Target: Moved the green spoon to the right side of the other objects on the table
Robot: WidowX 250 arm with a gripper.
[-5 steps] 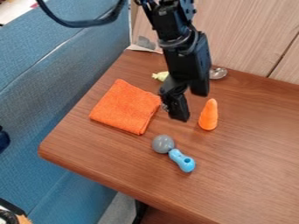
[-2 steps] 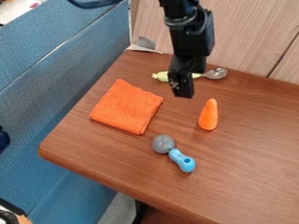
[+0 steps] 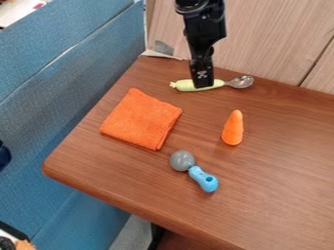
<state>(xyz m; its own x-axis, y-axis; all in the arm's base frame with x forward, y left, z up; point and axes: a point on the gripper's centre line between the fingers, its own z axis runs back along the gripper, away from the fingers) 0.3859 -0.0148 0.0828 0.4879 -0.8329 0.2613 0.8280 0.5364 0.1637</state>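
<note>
Camera view: gripper (image 3: 203, 83) points down at the far side of the table (image 3: 281, 156), in front of the green spoon's handle (image 3: 188, 86); jaw state cannot be told, nor contact. Spoon lies crosswise, metal bowl (image 3: 242, 82) to the right. Orange cloth (image 3: 141, 119) left; orange carrot (image 3: 233, 128) right of it. Grey ball (image 3: 182, 160) and blue piece (image 3: 203, 179) nearer.

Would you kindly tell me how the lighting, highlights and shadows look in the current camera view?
In the camera view, light looks soft across the wooden table; small highlights show on the metal bowl of the green spoon and on the gray ball; shadows are faint; the black gripper looks dark, with little surface detail.
</note>
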